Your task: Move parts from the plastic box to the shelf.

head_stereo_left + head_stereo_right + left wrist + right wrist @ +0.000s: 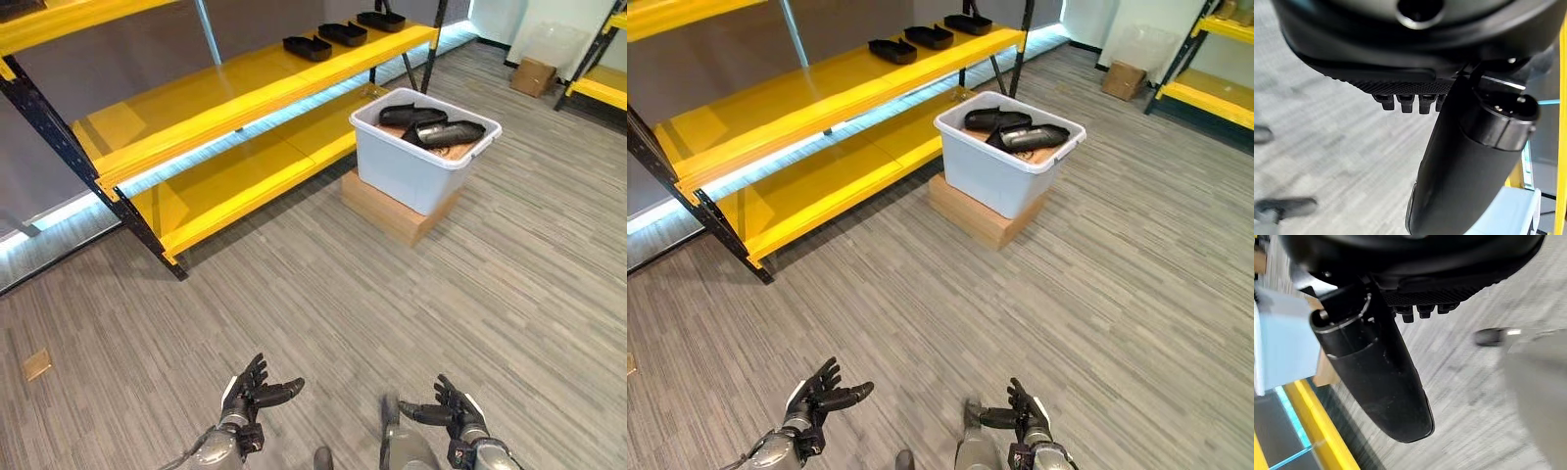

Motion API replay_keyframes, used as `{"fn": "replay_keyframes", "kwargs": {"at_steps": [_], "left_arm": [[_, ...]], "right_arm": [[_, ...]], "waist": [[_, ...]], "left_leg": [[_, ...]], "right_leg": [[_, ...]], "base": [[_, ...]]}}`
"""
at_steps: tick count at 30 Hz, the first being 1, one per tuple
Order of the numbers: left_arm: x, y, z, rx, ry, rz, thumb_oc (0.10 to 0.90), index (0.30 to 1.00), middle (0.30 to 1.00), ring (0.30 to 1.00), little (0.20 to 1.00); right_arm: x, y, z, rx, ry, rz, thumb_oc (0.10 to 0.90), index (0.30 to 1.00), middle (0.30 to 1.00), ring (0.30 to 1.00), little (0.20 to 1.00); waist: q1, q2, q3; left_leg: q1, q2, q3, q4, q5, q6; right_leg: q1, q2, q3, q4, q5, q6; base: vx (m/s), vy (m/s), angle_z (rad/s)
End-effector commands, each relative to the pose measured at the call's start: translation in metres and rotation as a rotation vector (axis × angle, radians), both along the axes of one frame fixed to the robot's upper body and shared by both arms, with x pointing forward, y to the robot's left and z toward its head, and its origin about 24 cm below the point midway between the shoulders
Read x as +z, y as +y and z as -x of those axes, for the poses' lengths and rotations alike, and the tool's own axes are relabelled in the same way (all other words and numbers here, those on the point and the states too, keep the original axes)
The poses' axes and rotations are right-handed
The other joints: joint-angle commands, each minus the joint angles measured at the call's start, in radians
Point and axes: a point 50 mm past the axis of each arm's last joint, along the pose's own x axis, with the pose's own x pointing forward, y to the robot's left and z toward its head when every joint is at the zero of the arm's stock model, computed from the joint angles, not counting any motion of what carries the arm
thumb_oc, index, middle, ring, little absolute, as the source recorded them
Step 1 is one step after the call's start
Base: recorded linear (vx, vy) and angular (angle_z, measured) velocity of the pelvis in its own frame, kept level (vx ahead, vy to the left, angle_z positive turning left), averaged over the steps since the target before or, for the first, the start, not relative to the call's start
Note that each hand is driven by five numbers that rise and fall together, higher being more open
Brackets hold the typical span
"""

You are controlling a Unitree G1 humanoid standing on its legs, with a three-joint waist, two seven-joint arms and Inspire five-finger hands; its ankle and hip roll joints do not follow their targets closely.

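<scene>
Even, bright indoor light falls on the grey floor (pixel 294 284), a pale blue-white glow runs under the glossy yellow shelf (pixel 225 108), whose boards carry soft reflections, shadows stay faint, and both wrist views are smeared and out of focus.

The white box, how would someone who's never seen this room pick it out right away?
Start at the yellow shelf running along the wall, with three black parts on its middle level. Just off its lower level, on the grey floor, a flat cardboard carton carries the white box. It is the one open white plastic tub, holding more black parts.
</scene>
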Motion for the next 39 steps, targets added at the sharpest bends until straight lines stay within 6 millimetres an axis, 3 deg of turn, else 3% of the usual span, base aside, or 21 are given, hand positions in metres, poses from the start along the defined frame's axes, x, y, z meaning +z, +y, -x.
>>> {"fn": "replay_keyframes", "kwargs": {"at_steps": [1,3,5,6,7,8,9,11,12,13,14,15,16,17,18,19,24,30,33,37,39], "left_arm": [[0.044,0.004,-0.044,-0.033,-0.266,-0.001,0.900,1.000,1.000,1.000,1.000],[0.044,0.004,-0.046,-0.033,-0.269,0.005,0.900,1.000,1.000,1.000,1.000],[0.045,0.003,-0.047,-0.019,-0.274,0.018,0.900,1.000,1.000,1.000,1.000],[0.043,0.004,-0.044,-0.009,-0.267,0.027,0.900,1.000,1.000,1.000,1.000],[0.043,0.005,-0.043,-0.009,-0.263,0.029,0.900,1.000,1.000,1.000,1.000],[0.043,0.005,-0.043,-0.009,-0.264,0.028,0.900,1.000,1.000,1.000,1.000],[0.042,0.010,-0.039,-0.004,-0.252,0.013,0.900,1.000,1.000,1.000,1.000],[0.039,0.014,-0.035,0.015,-0.236,0.009,0.900,1.000,1.000,1.000,1.000],[0.037,0.015,-0.033,0.027,-0.224,0.007,0.900,1.000,1.000,1.000,1.000],[0.037,0.015,-0.033,0.027,-0.224,0.007,0.900,1.000,1.000,1.000,1.000],[0.036,0.018,-0.031,0.045,-0.216,0.006,0.900,1.000,1.000,1.000,1.000],[0.036,0.018,-0.032,0.045,-0.216,0.006,0.900,1.000,1.000,1.000,1.000],[0.036,0.018,-0.032,0.038,-0.219,-0.005,0.900,1.000,1.000,1.000,1.000],[0.036,0.018,-0.032,0.038,-0.219,-0.005,0.900,1.000,1.000,1.000,1.000],[0.036,0.018,-0.031,0.014,-0.221,-0.023,0.900,1.000,1.000,1.000,1.000],[0.037,0.018,-0.032,0.002,-0.227,-0.036,0.900,1.000,1.000,1.000,1.000],[0.039,0.017,-0.033,-0.004,-0.242,-0.031,0.900,1.000,1.000,1.000,1.000],[0.047,0.018,-0.043,-0.005,-0.273,-0.033,0.900,1.000,1.000,1.000,1.000],[0.049,0.019,-0.045,0.001,-0.280,-0.038,0.900,1.000,1.000,1.000,1.000],[0.053,0.021,-0.049,-0.002,-0.289,-0.061,0.900,1.000,1.000,1.000,1.000],[0.054,0.021,-0.050,-0.009,-0.289,-0.069,0.900,1.000,1.000,1.000,1.000]], "right_arm": [[0.036,-0.013,-0.036,0.013,-0.229,0.030,0.900,1.000,1.000,1.000,1.000],[0.036,-0.014,-0.037,0.012,-0.227,0.032,0.900,1.000,1.000,1.000,1.000],[0.038,-0.016,-0.037,0.019,-0.228,0.040,0.900,1.000,1.000,1.000,1.000],[0.038,-0.018,-0.037,0.021,-0.227,0.040,0.900,1.000,1.000,1.000,1.000],[0.039,-0.020,-0.037,0.016,-0.230,0.044,0.900,1.000,1.000,1.000,1.000],[0.039,-0.019,-0.037,0.016,-0.230,0.043,0.900,1.000,1.000,1.000,1.000],[0.045,-0.027,-0.040,0.005,-0.251,0.062,0.900,1.000,1.000,1.000,1.000],[0.046,-0.029,-0.041,0.003,-0.253,0.077,0.900,1.000,1.000,1.000,1.000],[0.047,-0.031,-0.043,-0.004,-0.255,0.087,0.900,1.000,1.000,1.000,1.000],[0.047,-0.031,-0.043,-0.004,-0.255,0.086,0.900,1.000,1.000,1.000,1.000],[0.050,-0.033,-0.045,-0.027,-0.273,0.092,0.900,1.000,1.000,1.000,1.000],[0.050,-0.033,-0.045,-0.028,-0.273,0.092,0.900,1.000,1.000,1.000,1.000],[0.051,-0.033,-0.045,-0.034,-0.281,0.094,0.900,1.000,1.000,1.000,1.000],[0.051,-0.033,-0.045,-0.034,-0.281,0.094,0.900,1.000,1.000,1.000,1.000],[0.048,-0.032,-0.043,-0.027,-0.273,0.098,0.900,1.000,1.000,1.000,1.000],[0.047,-0.032,-0.041,-0.018,-0.265,0.107,0.900,1.000,1.000,1.000,1.000],[0.039,-0.026,-0.033,0.012,-0.226,0.099,0.900,1.000,1.000,1.000,1.000],[0.036,-0.007,-0.041,0.022,-0.233,0.032,0.900,1.000,1.000,1.000,1.000],[0.039,-0.004,-0.047,0.038,-0.251,0.031,0.900,1.000,1.000,1.000,1.000],[0.041,0.004,-0.051,0.045,-0.271,0.007,0.900,1.000,1.000,1.000,1.000],[0.041,0.006,-0.051,0.046,-0.271,0.002,0.900,1.000,1.000,1.000,1.000]], "waist": [[-0.019,0.008,-0.044],[-0.026,0.012,-0.049],[-0.026,0.018,-0.045],[-0.013,0.011,-0.037],[-0.002,-0.004,-0.023],[-0.005,-0.008,-0.027],[0.027,-0.044,0.017],[0.050,-0.061,0.039],[0.064,-0.066,0.052],[0.063,-0.069,0.050],[0.082,-0.080,0.063],[0.082,-0.084,0.062],[0.091,-0.075,0.059],[0.092,-0.078,0.059],[0.102,-0.051,0.047],[0.107,-0.042,0.042],[0.108,-0.038,0.017],[0.117,-0.069,-0.021],[0.121,-0.071,-0.026],[0.101,-0.064,-0.002],[0.094,-0.054,0.004]], "left_leg": [[0.182,0.081,0.024,0.048,-0.066,-0.068],[0.170,0.105,0.028,0.078,-0.043,-0.084],[0.139,0.122,0.020,0.176,0.030,-0.103],[0.064,0.118,0.013,0.364,0.125,-0.106],[-0.005,0.098,0.001,0.500,0.179,-0.107],[-0.012,0.093,-0.002,0.500,0.183,-0.107],[-0.125,0.044,-0.024,0.732,0.224,-0.104],[-0.199,0.048,0.007,0.750,0.174,-0.073],[-0.252,0.062,0.025,0.724,0.135,-0.061],[-0.254,0.059,0.026,0.722,0.138,-0.060],[-0.321,0.084,0.040,0.600,0.084,-0.052],[-0.320,0.080,0.042,0.593,0.090,-0.052],[-0.328,0.131,0.050,0.305,0.117,-0.071],[-0.323,0.128,0.052,0.291,0.127,-0.071],[-0.311,0.159,0.038,0.077,0.229,-0.099],[-0.305,0.157,0.030,0.002,0.260,-0.112],[-0.249,0.143,0.014,-0.016,0.247,-0.117],[-0.254,0.077,0.077,0.096,0.122,-0.053],[-0.260,0.049,0.088,0.126,0.085,-0.029],[-0.233,-0.009,0.066,0.133,0.052,0.024],[-0.224,-0.015,0.057,0.128,0.051,0.035]], "right_leg": [[-0.105,0.029,-0.009,0.011,-0.010,0.046],[-0.105,0.050,-0.006,0.024,-0.042,0.031],[-0.089,0.084,0.010,0.032,-0.079,-0.002],[-0.044,0.110,0.031,0.020,-0.110,-0.034],[-0.011,0.108,0.045,0.001,-0.116,-0.049],[-0.015,0.103,0.044,0.000,-0.113,-0.048],[0.037,0.094,0.064,-0.026,-0.121,-0.070],[0.079,0.083,0.076,-0.042,-0.135,-0.073],[0.105,0.079,0.086,-0.048,-0.140,-0.068],[0.103,0.076,0.087,-0.049,-0.139,-0.067],[0.146,0.066,0.098,-0.064,-0.150,-0.053],[0.144,0.062,0.098,-0.065,-0.149,-0.053],[0.172,0.066,0.110,-0.076,-0.169,-0.035],[0.171,0.063,0.111,-0.077,-0.167,-0.035],[0.201,0.082,0.117,-0.083,-0.188,-0.027],[0.222,0.086,0.121,-0.085,-0.202,-0.024],[0.272,0.068,0.143,-0.071,-0.235,-0.006],[0.278,-0.037,0.158,-0.038,-0.226,0.054],[0.261,-0.068,0.160,0.005,-0.219,0.078],[0.110,-0.084,0.207,0.317,-0.085,0.078],[0.073,-0.076,0.208,0.392,-0.042,0.067]], "base": [[0.23,-0.174,0.25],[0.22,-0.156,0.07],[0.33,-0.223,0.04],[0.26,-0.228,-0.02],[0.18,-0.176,-0.22],[0.12,-0.191,-0.39],[0.14,-0.164,-0.50],[0.19,-0.136,-0.49],[0.11,-0.041,-0.39],[0.21,0.001,-0.29],[0.14,0.015,-0.06],[0.34,0.102,-0.08],[0.19,0.084,-0.16],[0.39,0.183,-0.24],[0.30,0.140,-0.07],[0.40,0.183,0.04],[0.22,0.151,-0.59],[0.18,0.206,-0.23],[0.11,0.211,-0.10],[0.06,0.233,0.02],[0.07,0.201,0.32]]}}
